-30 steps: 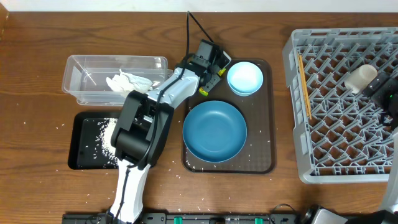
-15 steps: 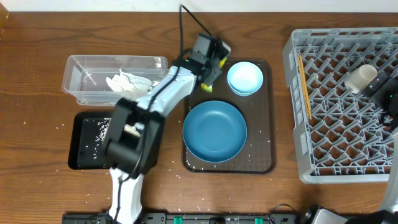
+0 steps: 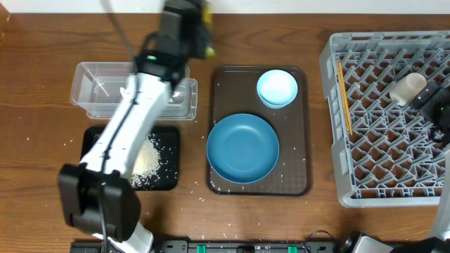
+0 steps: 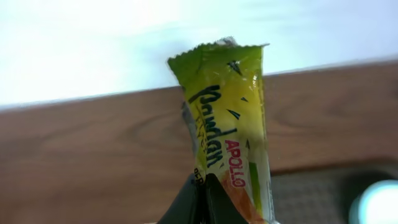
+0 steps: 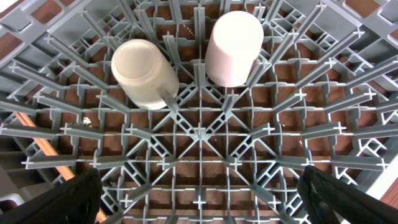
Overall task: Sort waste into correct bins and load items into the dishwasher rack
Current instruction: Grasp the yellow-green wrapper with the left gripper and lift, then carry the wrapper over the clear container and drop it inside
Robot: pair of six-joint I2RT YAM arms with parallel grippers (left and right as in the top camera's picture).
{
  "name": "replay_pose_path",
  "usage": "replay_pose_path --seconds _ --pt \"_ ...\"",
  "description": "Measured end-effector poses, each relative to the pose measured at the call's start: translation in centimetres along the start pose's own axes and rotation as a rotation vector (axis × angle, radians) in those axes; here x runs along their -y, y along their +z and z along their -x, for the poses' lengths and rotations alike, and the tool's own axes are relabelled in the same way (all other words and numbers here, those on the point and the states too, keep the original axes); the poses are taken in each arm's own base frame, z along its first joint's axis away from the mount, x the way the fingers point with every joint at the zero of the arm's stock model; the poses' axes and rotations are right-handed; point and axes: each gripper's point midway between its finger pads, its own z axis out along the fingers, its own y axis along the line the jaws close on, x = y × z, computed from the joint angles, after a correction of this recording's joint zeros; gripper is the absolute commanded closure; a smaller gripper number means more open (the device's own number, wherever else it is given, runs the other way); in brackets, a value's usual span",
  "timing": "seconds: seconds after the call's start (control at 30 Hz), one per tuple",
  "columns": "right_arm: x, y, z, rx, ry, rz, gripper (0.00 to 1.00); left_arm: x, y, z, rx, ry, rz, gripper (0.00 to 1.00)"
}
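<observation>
So: wrapper (image 4: 227, 124) in L gripper (image 4: 205, 190)

furniture: dark brown wooden table (image 3: 35, 42) with lengthwise grain | wall: plain white wall (image 4: 93, 37) behind the table's far edge | light: bright, even, glaring on wall

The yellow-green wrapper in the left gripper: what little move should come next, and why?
Probably bring the left gripper down over the clear rectangular plastic container, then open. The gripper is shut on the yellow-green printed wrapper, pinching its lower end, and in the overhead view it sits high, seemingly past the container's far rim, so dropping now might miss.
</observation>
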Motion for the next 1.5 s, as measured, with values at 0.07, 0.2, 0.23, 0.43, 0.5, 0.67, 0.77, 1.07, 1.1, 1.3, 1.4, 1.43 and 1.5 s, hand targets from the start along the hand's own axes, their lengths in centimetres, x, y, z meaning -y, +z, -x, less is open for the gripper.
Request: replay_pose_path --seconds 0.07,0.2,0.23,0.43,0.5,0.67,0.77,1.07,1.1,1.3,1.4,1.43,1.5 --pt "0.0 0.0 0.0 0.0 0.0 0.0 0.01 -3.3 -0.1 -0.8 -0.036 -0.154 0.065 0.94" --pt "0.0 0.0 0.0 0.0 0.0 0.0 0.01 -9.7 -0.7 -4.7 -0.151 -0.586 0.233 0.94" --pt "0.0 0.0 0.0 0.0 0.0 0.0 0.01 -10.8 -1.0 -5.7 -0.175 -0.692 0.274 0.94" --pt "0.0 0.0 0.0 0.0 0.0 0.0 0.01 -12.9 -2.5 -9.5 -0.234 -1.154 0.443 0.92" --pt "0.0 0.0 0.0 0.0 0.0 0.0 0.01 -12.9 -2.7 -9.8 -0.232 -1.231 0.464 0.92" --pt "0.0 0.0 0.0 0.0 0.0 0.0 0.01 -12.8 -2.9 -10.3 -0.229 -1.333 0.496 0.92" --pt "0.0 0.0 0.0 0.0 0.0 0.0 0.01 -12.7 -3.3 -11.2 -0.253 -1.368 0.529 0.89" --pt "0.0 0.0 0.0 0.0 0.0 0.0 0.01 -12.7 -3.6 -11.7 -0.263 -1.409 0.555 0.58" --pt "0.0 0.0 0.0 0.0 0.0 0.0 0.01 -12.7 -3.6 -11.7 -0.263 -1.409 0.555 0.58" --pt "0.0 0.0 0.0 0.0 0.0 0.0 0.01 -12.8 -3.5 -11.1 -0.25 -1.374 0.53 0.57" --pt "0.0 0.0 0.0 0.0 0.0 0.0 0.01 -12.7 -4.2 -10.1 -0.233 -1.311 0.492 0.54" --pt "0.0 0.0 0.0 0.0 0.0 0.0 0.01 -12.7 -4.5 -9.7 -0.226 -1.296 0.481 0.53" --pt "0.0 0.0 0.0 0.0 0.0 0.0 0.01 -12.6 -6.0 -8.3 -0.2 -1.234 0.44 0.5"
